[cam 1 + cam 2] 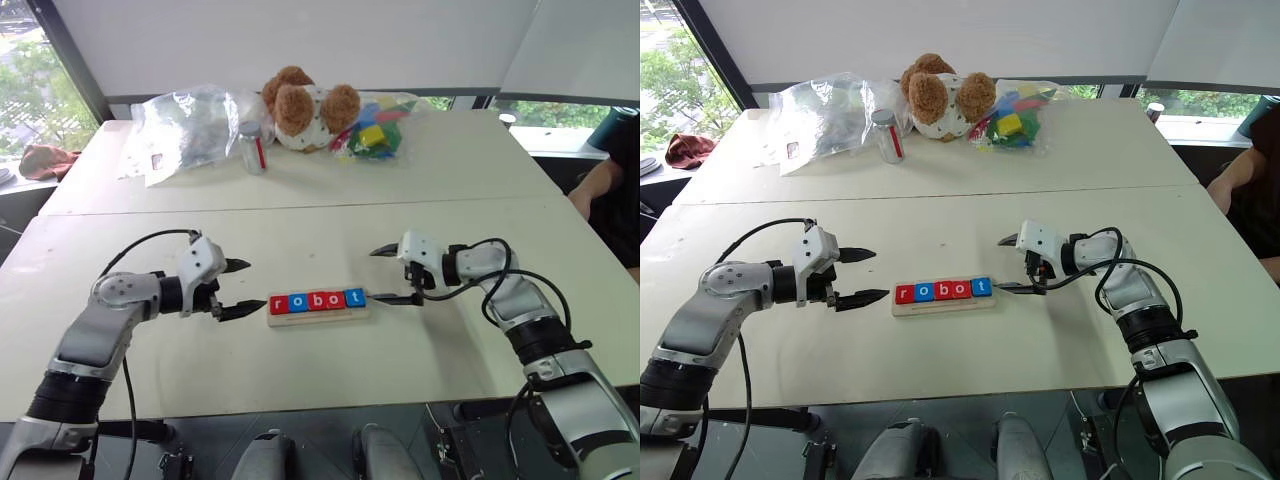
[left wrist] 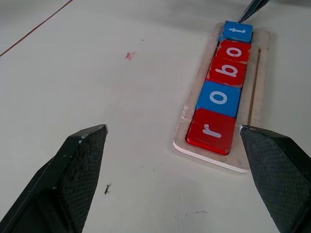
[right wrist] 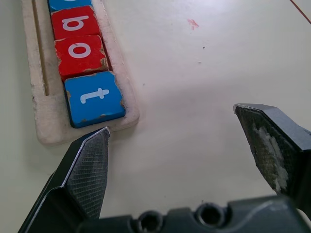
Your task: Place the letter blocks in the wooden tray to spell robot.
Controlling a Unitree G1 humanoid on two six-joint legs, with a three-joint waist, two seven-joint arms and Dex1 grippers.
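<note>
With all five letter blocks (image 1: 316,300) spelling robot in the wooden tray (image 1: 318,317) at centre frame, my right gripper (image 1: 392,273), wide and empty, possibly touched the tray's end, so a nudge risked shifting it, while my left gripper (image 1: 237,288) hung wide beside it.

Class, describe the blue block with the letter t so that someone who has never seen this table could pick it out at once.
Start at the pale table and find the wooden tray lying between the two grippers. Five letter blocks sit in it in a row, spelling robot. The t block is the blue one at the end nearest the right gripper; the other blue block, an o, sits between two red ones.
</note>
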